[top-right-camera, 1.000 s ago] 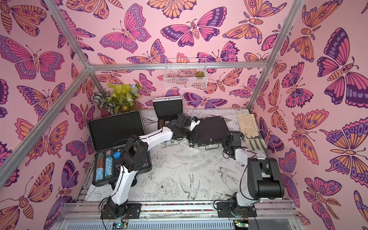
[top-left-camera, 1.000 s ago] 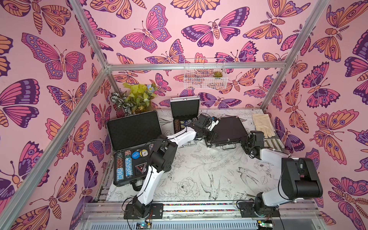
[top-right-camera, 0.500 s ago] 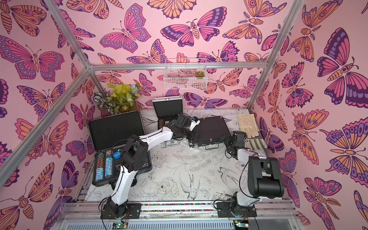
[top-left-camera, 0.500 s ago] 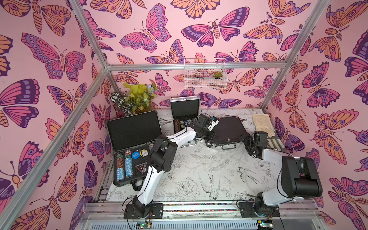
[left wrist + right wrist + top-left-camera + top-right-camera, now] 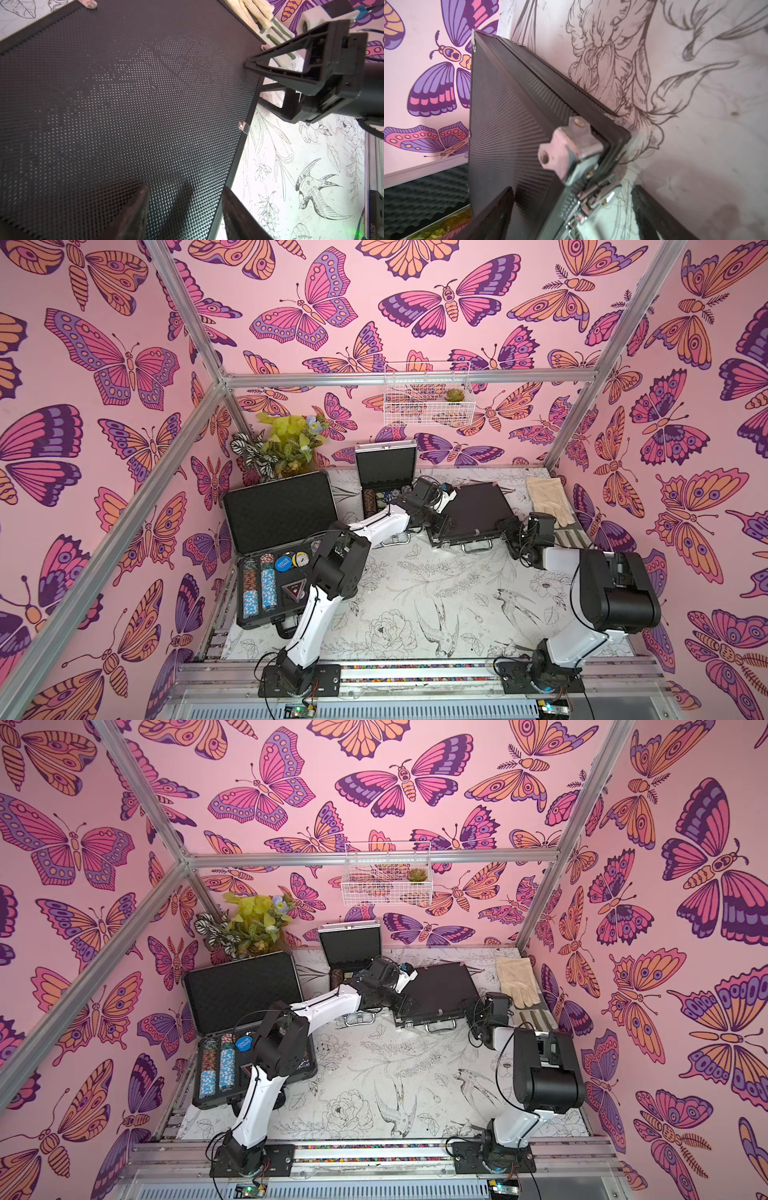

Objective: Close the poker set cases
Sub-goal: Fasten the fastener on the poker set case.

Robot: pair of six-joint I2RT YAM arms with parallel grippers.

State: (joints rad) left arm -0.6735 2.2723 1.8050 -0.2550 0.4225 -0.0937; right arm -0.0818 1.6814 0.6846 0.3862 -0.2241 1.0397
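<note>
Three poker set cases show in both top views. The large black ribbed case (image 5: 282,510) stands open at the left with chips inside. At the back the small silver case (image 5: 386,466) is open too. The medium black metal-trimmed case (image 5: 478,510) (image 5: 440,990) lies flat with its lid down. My left gripper (image 5: 442,522) (image 5: 185,207) is open, straddling that lid's front left edge. My right gripper (image 5: 509,526) (image 5: 571,207) is open around the case's front right corner, where a metal latch (image 5: 593,197) sits between the fingers.
A cream work glove (image 5: 546,499) lies at the back right beside the medium case. A plant (image 5: 282,448) fills the back left corner. A wire basket (image 5: 428,400) hangs on the back wall. The printed table top (image 5: 436,593) lies in front of the cases.
My right gripper has shifted slightly to the right at the medium case's corner and its jaws have widened. The left arm has not moved.
</note>
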